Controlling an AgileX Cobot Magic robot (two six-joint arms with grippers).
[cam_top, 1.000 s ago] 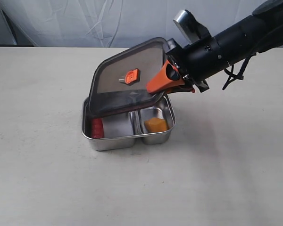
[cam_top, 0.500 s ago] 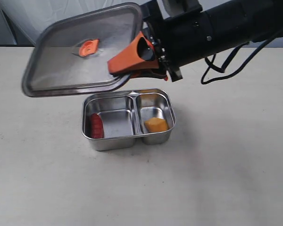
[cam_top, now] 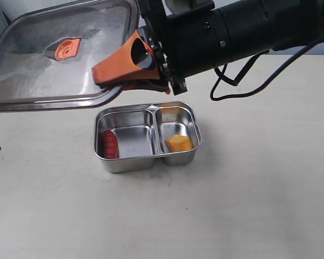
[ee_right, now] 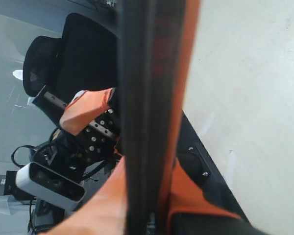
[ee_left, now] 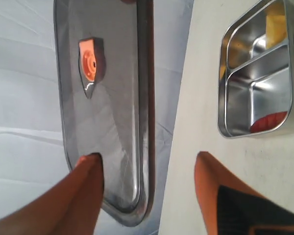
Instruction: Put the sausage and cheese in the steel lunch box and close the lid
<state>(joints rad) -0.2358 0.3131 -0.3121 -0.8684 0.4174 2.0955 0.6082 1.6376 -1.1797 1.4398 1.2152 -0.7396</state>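
The left gripper (ee_left: pixel 147 157) stands with its 2 orange fingers spread wide, holding nothing. It sits low at the left edge of the exterior view, apart from the dark smoky translucent rounded-rectangle lid (cam_top: pixel 38 65) above it.

The lid hangs in the air, tilted, up and to the left of the box. The right gripper (cam_top: pixel 105 81) is clamped on the lid's right-hand edge.

To the right and below, the shiny stainless-steel rectangular lunch box (cam_top: pixel 151 162) sits uncovered on the pale table (cam_top: pixel 248 205). The small glossy red sausage (cam_top: pixel 109 144) lies in its larger left compartment. The yellow-orange cheese wedge (cam_top: pixel 178 143) lies in the smaller right one.

Both foods look placed, so closing is the step in hand. The lid should travel right until centred over the rim, be levelled with its corners matched, then come straight down. An even press should seat the seal.
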